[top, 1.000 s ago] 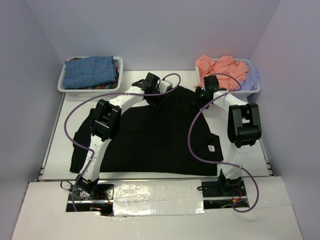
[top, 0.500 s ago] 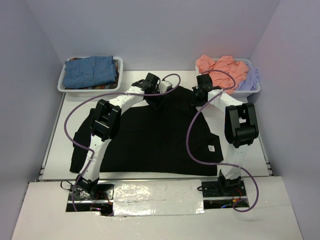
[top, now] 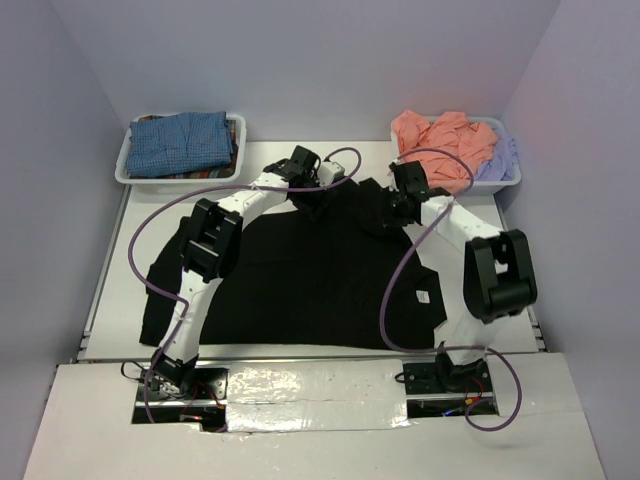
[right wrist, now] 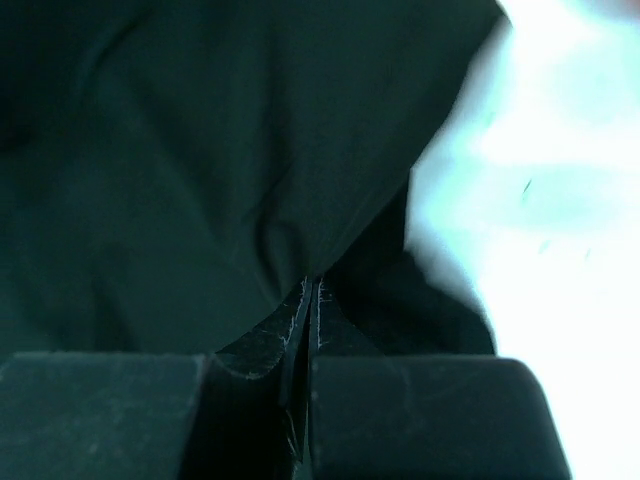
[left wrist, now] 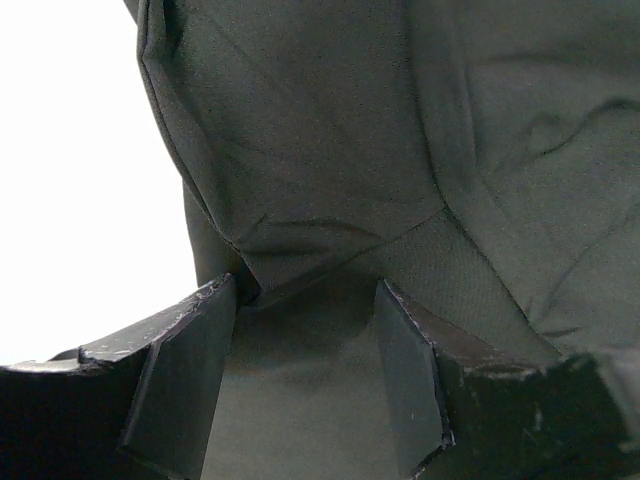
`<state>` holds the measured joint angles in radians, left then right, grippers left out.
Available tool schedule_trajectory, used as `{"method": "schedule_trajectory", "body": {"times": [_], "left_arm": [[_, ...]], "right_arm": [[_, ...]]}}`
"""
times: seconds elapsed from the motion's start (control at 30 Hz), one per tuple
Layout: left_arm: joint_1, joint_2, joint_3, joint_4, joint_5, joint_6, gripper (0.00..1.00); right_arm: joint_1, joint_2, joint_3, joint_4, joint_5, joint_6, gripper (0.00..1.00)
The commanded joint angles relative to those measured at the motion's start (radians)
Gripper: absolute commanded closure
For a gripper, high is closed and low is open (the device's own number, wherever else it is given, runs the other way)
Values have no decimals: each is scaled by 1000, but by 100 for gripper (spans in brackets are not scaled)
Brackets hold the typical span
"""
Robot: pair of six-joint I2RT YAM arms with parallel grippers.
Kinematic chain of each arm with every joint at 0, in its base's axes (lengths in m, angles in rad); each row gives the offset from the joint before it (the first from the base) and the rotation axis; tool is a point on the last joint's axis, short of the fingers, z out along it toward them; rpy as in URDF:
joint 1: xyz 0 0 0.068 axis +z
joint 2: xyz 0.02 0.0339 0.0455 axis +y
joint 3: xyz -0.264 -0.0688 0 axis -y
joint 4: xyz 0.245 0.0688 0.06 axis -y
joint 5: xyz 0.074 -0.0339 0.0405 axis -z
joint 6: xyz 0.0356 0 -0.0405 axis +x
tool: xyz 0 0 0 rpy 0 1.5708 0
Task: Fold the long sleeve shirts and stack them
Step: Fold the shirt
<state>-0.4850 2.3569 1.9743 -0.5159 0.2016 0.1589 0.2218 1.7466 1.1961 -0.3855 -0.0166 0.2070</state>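
Note:
A large black long sleeve shirt [top: 300, 280] lies spread over the white table. My left gripper [top: 317, 203] sits at its far middle edge. In the left wrist view that gripper [left wrist: 305, 292] is open, its fingers [left wrist: 185, 370] apart over a fold of the black cloth [left wrist: 300, 150]. My right gripper [top: 386, 214] is at the shirt's far right part. In the right wrist view it [right wrist: 312, 288] is shut, pinching an edge of the black shirt [right wrist: 200, 180] at its tips.
A white bin [top: 125, 168] at the back left holds a blue-checked shirt [top: 185, 143]. Another white bin [top: 508, 183] at the back right holds a salmon-pink shirt [top: 440, 135] and a pale lavender one [top: 500, 158]. Purple cables loop beside both arms.
My right gripper has shut on the black shirt's edge and shifted nearer over the cloth, its elbow swinging right. The left arm has stayed put.

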Motion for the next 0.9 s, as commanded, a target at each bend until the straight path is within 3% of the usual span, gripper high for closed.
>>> {"method": "schedule_trajectory", "body": {"times": [0.0, 0.37, 0.53, 0.57, 0.67, 0.7, 0.77, 0.87], "left_arm": [[0, -13, -9, 11, -2, 10, 30], [0, -15, -22, 22, -7, 13, 30], [0, -30, -52, 40, -14, 16, 30], [0, -31, -58, 42, -13, 14, 30], [0, -30, -60, 40, -11, 13, 30], [0, -28, -60, 39, -11, 13, 30], [0, -27, -57, 36, -10, 16, 30], [0, -27, -52, 36, -13, 19, 30]], "right_arm": [[48, -130, -65, 37, -16, -34, 100], [149, -314, -228, 20, -2, 23, 100], [306, -395, -320, 40, -31, 60, 96], [348, -392, -335, 40, -43, 58, 82], [379, -369, -326, -2, -29, 51, 56], [379, -358, -305, -18, -13, 46, 35], [366, -381, -253, -56, 41, 39, 13], [225, -432, -210, -14, -75, 55, 10]]}}
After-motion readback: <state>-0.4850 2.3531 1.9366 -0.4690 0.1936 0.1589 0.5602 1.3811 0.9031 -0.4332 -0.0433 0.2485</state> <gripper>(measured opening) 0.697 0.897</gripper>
